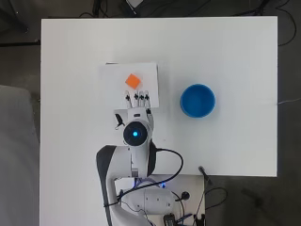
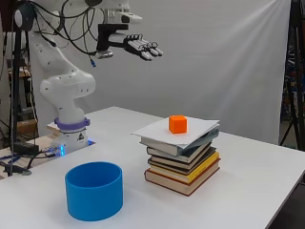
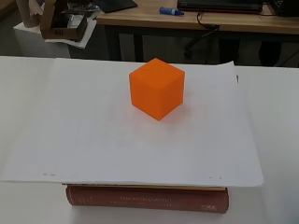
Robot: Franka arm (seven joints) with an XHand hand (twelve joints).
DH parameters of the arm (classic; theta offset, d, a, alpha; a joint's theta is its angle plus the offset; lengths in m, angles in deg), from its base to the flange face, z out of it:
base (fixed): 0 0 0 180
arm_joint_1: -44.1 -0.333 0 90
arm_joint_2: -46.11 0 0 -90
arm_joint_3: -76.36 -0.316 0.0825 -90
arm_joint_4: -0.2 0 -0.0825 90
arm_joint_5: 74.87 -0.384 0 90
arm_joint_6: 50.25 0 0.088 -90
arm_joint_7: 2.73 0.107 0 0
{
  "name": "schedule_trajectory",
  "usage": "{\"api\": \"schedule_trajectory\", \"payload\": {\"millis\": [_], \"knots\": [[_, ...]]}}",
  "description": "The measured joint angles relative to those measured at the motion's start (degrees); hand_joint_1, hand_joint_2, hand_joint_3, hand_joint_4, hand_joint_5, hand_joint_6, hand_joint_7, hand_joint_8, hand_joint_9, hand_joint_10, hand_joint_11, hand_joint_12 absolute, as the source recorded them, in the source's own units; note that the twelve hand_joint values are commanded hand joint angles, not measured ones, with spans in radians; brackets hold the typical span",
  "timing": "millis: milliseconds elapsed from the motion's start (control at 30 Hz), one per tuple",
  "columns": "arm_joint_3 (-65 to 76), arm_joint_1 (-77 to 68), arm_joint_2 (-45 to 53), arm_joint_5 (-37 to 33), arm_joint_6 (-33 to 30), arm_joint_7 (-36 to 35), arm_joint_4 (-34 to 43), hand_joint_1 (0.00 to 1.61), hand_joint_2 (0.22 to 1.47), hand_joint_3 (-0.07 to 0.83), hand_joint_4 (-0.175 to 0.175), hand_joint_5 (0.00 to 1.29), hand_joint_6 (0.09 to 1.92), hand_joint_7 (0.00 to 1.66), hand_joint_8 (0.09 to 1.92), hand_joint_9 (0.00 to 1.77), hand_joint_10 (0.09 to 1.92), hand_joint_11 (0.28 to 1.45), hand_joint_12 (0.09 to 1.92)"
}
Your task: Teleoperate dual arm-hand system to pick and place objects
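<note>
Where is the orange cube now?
The orange cube sits on the white sheet atop the book stack, right of the blue bowl in the side view, below the raised hand.

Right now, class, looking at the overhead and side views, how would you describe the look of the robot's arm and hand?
The arm is glossy white with rounded segments, dark joint sections and a purple band above its base. A blue light glows on it in the overhead view. Black cables loop along it and trail from the base. The hand is black and white, with fingers and a thumb.
</note>
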Motion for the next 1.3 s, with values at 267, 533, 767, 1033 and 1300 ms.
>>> {"api": "schedule_trajectory", "payload": {"millis": [267, 533, 767, 1033, 1300], "knots": [[0.7, 0.2, 8.8, 0.8, -0.9, -0.5, 6.2, 0.11, 1.13, 0.002, 0.089, 0.29, 0.09, 0.31, 0.09, 0.43, 0.09, 0.45, 0.09], [4.0, 0.1, 22.5, -4.8, -12.1, -6.3, 10.3, 1.23, 1.23, -0.013, 0.172, 0.76, 1.82, 1.18, 1.84, 1.38, 1.81, 1.15, 1.7], [5.1, 0.0, 21.7, -7.1, -20.3, -17.4, 6.3, 0.18, 0.9, 0.0, 0.101, 0.19, 0.12, 0.27, 0.17, 0.42, 0.23, 0.46, 0.2], [5.8, 0.4, 35.6, -8.2, -19.4, -7.5, 13.1, 0.09, 0.92, 0.002, 0.085, 0.19, 0.09, 0.25, 0.09, 0.4, 0.09, 0.47, 0.09], [4.4, 0.2, 36.6, -11.5, -22.9, -7.8, 9.3, 0.13, 0.95, 0.009, 0.048, 0.15, 0.09, 0.27, 0.09, 0.4, 0.09, 0.49, 0.09]]}}
